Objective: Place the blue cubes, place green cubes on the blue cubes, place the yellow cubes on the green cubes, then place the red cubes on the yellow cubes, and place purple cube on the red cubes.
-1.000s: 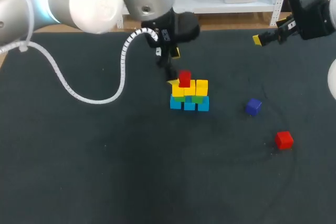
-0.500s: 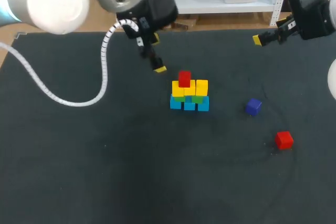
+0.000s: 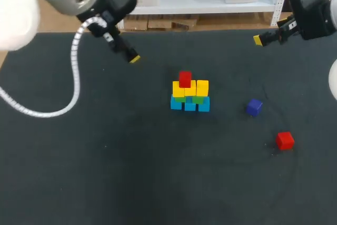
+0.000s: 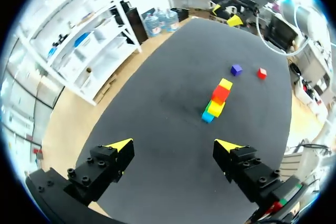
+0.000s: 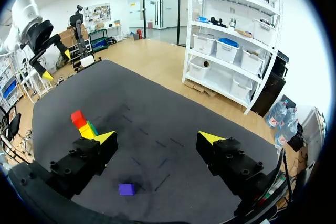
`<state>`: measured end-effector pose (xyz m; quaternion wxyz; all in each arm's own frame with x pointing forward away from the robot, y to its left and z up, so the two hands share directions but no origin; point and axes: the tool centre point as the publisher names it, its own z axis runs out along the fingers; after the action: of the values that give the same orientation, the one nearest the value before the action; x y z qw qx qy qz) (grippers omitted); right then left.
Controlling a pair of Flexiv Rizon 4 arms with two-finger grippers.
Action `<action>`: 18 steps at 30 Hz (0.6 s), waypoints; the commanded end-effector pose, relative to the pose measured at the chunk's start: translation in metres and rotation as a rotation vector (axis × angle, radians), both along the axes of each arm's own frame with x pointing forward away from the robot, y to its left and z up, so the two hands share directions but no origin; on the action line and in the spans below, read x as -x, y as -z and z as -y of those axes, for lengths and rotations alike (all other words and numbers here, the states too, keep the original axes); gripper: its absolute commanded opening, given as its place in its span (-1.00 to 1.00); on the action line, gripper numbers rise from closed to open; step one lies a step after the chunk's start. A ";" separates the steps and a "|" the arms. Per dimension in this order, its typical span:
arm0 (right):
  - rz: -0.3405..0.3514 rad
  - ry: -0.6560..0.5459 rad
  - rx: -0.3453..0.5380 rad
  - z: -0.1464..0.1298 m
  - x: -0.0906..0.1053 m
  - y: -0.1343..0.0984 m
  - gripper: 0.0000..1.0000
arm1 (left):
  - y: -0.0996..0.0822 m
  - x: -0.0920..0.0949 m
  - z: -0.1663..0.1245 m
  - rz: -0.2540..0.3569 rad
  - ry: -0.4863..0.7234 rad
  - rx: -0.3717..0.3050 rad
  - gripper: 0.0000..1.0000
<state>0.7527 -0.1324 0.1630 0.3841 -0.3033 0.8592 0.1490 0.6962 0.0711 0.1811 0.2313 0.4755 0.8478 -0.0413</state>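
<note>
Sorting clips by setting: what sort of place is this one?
Probably a robot test bench: a dark-covered table, the left claw and right claw open above it, and a stack of coloured cubes with a red cube and a purple cube loose nearby.

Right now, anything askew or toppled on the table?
Nothing stands out. The cube stack stands upright, one red cube on top. A second red cube and the purple cube lie loose beside it, apart, not yet stacked. The left gripper and right gripper are open, away from the stack.
</note>
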 end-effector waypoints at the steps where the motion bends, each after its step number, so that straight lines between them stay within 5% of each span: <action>1: 0.001 0.003 0.002 0.000 0.000 0.000 1.00 | -0.004 0.020 -0.023 0.078 -0.043 0.055 1.00; 6: 0.001 0.003 0.002 0.000 0.000 0.000 1.00 | -0.017 0.025 -0.040 0.141 -0.165 0.147 1.00; 18: 0.001 0.003 0.002 0.000 0.000 0.000 1.00 | -0.031 0.032 -0.073 0.228 -0.303 0.132 1.00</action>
<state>0.7527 -0.1323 0.1630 0.3840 -0.3034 0.8592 0.1490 0.6741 0.1378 0.2114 0.3430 0.3404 0.8752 -0.0214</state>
